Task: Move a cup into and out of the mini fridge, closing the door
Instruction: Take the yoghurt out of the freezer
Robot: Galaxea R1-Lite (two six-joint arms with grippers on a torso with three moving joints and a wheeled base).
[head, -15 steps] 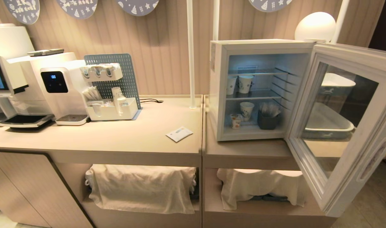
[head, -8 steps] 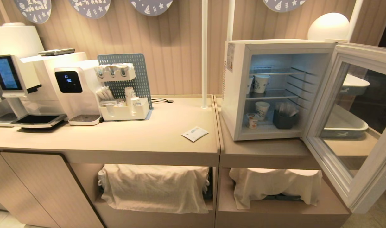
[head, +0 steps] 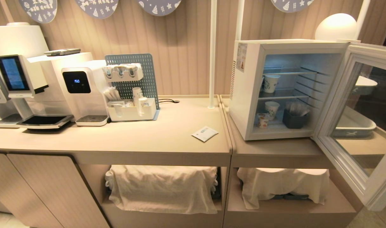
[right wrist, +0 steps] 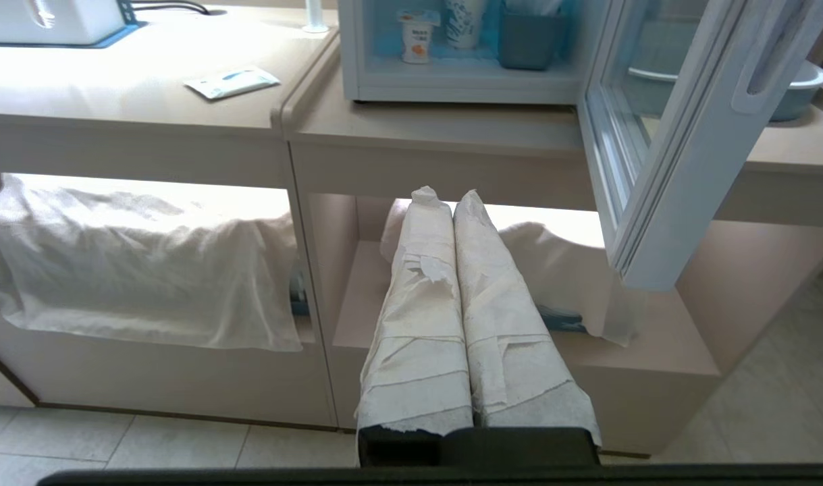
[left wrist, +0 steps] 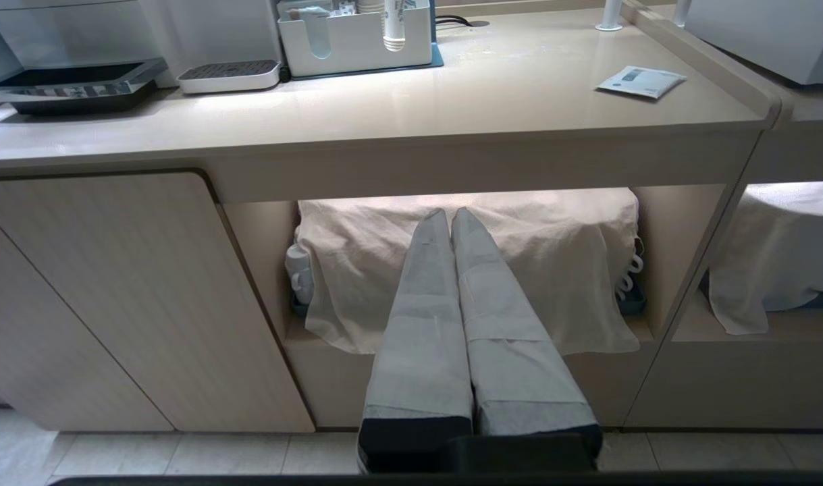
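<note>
The mini fridge (head: 243, 91) sits on the right end of the counter (head: 148, 136) with its door (head: 357, 126) swung wide open to the right. The cup (head: 262, 120) stands upright on the fridge floor, near the front left corner. A taller paper cup (head: 271, 109) is just behind it, and a dark holder (head: 294, 119) is off to its right.

Both arms hang low in front of the counter, below the top. The left gripper (left wrist: 451, 214) is pressed shut and holds nothing. It points at the cloth (left wrist: 519, 270) under the counter, far to the left of the fridge. The right gripper (right wrist: 438, 196) is shut and empty too. It sits right below the fridge, so the right arm is the nearer one. The cup is up and ahead of it, maybe a bit to the left, though that is hard to tell. I think it has to open, rise and reach straight in.
</note>
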